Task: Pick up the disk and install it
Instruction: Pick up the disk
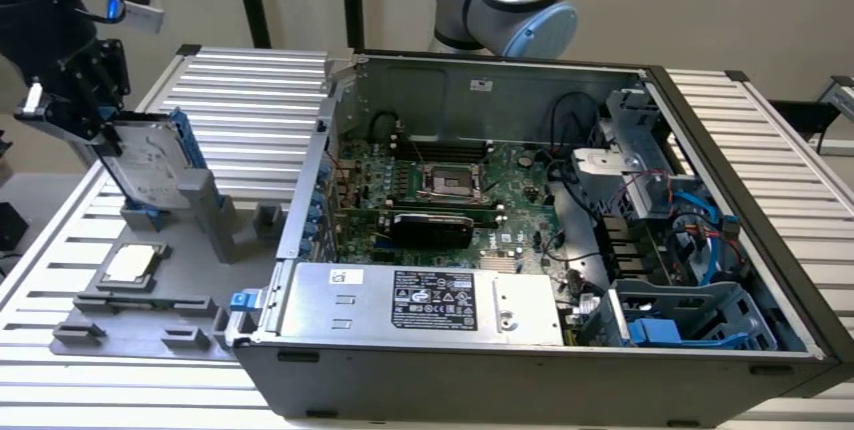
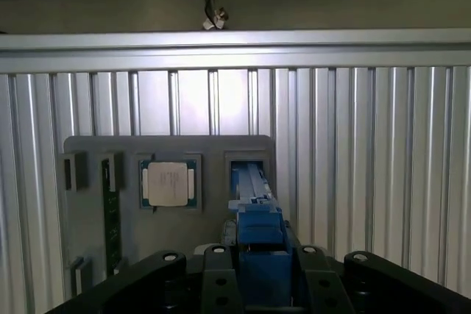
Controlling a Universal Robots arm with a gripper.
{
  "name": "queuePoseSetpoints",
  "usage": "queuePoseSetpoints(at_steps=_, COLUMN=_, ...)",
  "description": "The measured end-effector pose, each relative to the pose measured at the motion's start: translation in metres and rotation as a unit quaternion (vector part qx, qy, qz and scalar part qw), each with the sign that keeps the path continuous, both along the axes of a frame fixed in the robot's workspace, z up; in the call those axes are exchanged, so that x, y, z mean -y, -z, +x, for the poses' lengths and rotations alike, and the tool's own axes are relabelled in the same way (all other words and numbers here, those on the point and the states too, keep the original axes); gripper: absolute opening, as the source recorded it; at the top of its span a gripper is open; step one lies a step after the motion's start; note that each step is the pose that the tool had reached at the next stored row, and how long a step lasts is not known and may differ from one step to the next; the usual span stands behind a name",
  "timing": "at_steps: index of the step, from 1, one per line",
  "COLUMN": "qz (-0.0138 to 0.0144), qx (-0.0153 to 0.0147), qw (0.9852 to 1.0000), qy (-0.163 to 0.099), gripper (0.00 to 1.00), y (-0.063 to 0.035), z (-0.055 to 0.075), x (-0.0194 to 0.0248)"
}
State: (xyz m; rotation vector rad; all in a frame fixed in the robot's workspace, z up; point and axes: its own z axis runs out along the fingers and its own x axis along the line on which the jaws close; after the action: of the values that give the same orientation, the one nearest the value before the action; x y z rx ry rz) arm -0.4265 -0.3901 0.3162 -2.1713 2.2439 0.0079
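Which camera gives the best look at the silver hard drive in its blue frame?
The exterior view: the disk stands upright at that view's left, its silver face and blue frame both visible. The wrist view sees it edge-on, mostly blue frame.

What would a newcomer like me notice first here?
The big open grey computer case with its green circuit board dominates the exterior view's right. At that view's left, the black gripper clasps a flat silver-grey metal hard drive in a blue plastic frame, standing on edge on a grey fixture plate beside a small square silver processor chip.
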Motion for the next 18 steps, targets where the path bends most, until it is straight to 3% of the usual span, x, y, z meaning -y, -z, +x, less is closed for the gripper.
queuePoseSetpoints(at_steps=11, qz=0.0000, qx=0.0000, qw=1.0000, qy=0.000, gripper=0.33, y=-0.0498, z=0.004, x=0.0001)
queuePoseSetpoints(at_steps=18, qz=0.0006, qx=-0.0006, qw=1.0000, qy=0.000, gripper=0.33, y=-0.0819, z=0.019, x=0.0000)
